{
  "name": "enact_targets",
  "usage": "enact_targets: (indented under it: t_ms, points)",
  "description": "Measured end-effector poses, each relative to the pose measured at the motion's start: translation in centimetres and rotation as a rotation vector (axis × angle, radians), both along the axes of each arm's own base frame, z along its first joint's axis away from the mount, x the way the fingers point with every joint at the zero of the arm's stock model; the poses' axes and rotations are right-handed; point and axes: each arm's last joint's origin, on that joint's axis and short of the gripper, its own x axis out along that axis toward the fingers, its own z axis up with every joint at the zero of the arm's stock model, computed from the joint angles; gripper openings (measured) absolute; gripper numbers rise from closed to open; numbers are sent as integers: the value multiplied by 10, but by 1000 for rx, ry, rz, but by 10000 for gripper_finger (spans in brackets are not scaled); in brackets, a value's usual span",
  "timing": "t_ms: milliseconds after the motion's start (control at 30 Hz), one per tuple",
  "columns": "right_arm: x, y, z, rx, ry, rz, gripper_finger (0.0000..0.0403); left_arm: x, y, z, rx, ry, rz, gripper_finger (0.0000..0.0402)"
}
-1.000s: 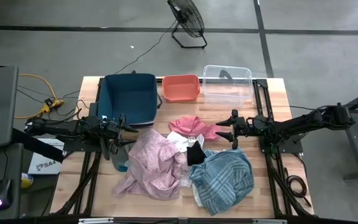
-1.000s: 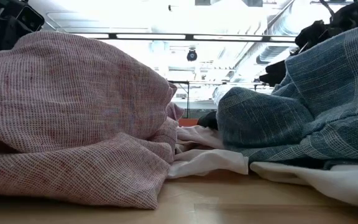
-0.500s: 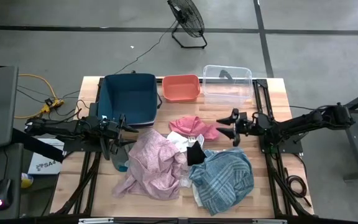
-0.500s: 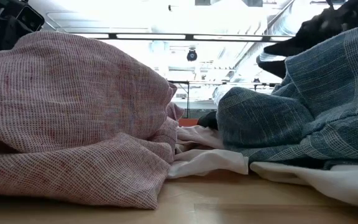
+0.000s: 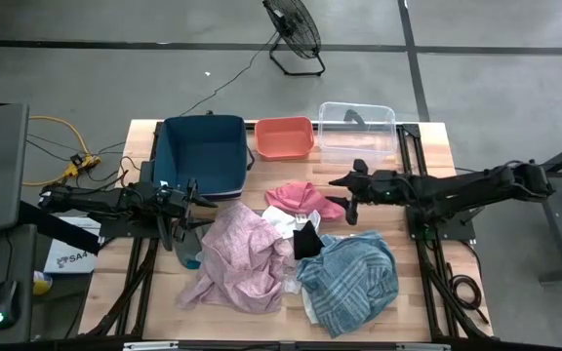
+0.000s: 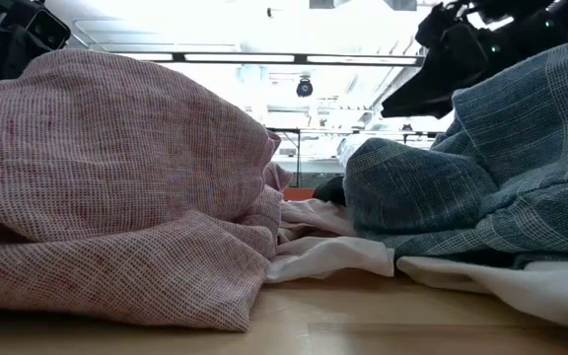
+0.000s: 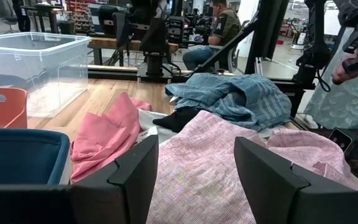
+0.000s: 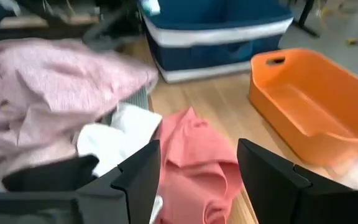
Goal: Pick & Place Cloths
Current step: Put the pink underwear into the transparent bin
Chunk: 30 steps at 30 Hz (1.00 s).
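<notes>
The bench carries a heap of cloths across its middle and near half. Biggest is the pale pink cloth, toward the near left; next the blue-teal plaid cloth at the near right; then the coral pink cloth just behind them, a white cloth tucked between, and a small black cloth lying on the pile's middle. Along the far edge stand a dark blue bin, an orange bin and a clear bin.

The right gripper hangs just above the coral pink cloth's right edge with its fingers apart and nothing between them. By my reckoning it is in the approach of a pick: next it needs to drop onto that coral fabric and pinch a fold before lifting toward a bin. The left gripper waits at the left edge beside the blue bin, fingers likewise apart and empty.

A box below the bench's left side shows lettering, too small for me to read.
</notes>
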Motion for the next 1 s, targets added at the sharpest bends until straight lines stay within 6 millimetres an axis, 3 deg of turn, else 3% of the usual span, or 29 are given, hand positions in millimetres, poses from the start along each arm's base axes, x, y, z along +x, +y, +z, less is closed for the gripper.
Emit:
enact_targets:
  t_ms: [133, 300, 467, 667, 800, 1000]
  points:
    - [-3, -6, -4, 62, 50, -82, 205, 0, 0, 0, 0, 0, 0, 207]
    - [-3, -16, -20, 338, 96, -293, 205, 0, 0, 0, 0, 0, 0, 207]
    - [11, -18, -41, 514, 142, -324, 205, 0, 0, 0, 0, 0, 0, 207]
    - [31, -16, -64, 454, 170, -245, 205, 0, 0, 0, 0, 0, 0, 207]
    - [37, -15, -78, 357, 233, -178, 205, 0, 0, 0, 0, -1, 0, 207]
    - [43, -15, -92, 355, 266, -121, 205, 0, 0, 0, 0, -1, 0, 207]
